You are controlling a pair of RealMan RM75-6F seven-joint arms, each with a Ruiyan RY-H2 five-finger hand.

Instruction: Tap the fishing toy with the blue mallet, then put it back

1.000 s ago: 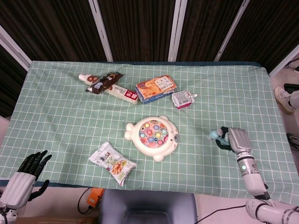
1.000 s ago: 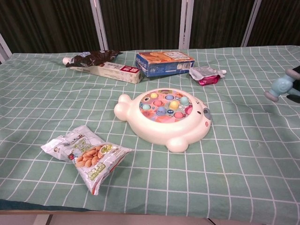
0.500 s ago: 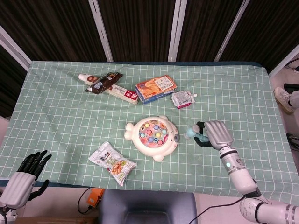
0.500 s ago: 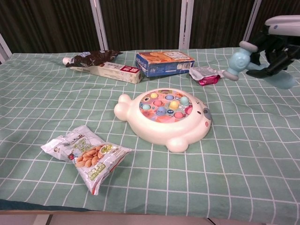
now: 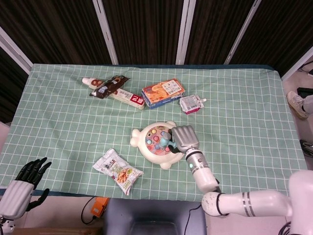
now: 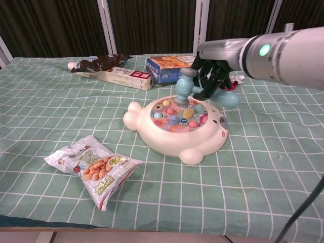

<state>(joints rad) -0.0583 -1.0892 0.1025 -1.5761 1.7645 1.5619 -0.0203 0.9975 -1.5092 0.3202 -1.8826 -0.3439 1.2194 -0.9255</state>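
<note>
The white seal-shaped fishing toy (image 5: 152, 143) (image 6: 172, 132) lies at the table's middle, its round top full of coloured knobs. My right hand (image 5: 183, 138) (image 6: 212, 73) grips the blue mallet (image 6: 186, 87) (image 5: 164, 139) by its handle. It hovers over the toy's right side. In the chest view the mallet's head points down, at or just above the knobs. My left hand (image 5: 22, 183) hangs off the near left edge of the table, fingers spread and holding nothing; only the head view shows it.
A snack bag (image 5: 118, 171) (image 6: 93, 168) lies in front of the toy. At the back are a brown wrapper (image 5: 108, 85), a long white carton (image 5: 128, 98), an orange-blue box (image 5: 163, 92) (image 6: 177, 68) and a pink pouch (image 5: 190, 104).
My right arm has swung left from the table's right side, carrying the mallet up and over the fishing toy. The left hand has barely moved.
</note>
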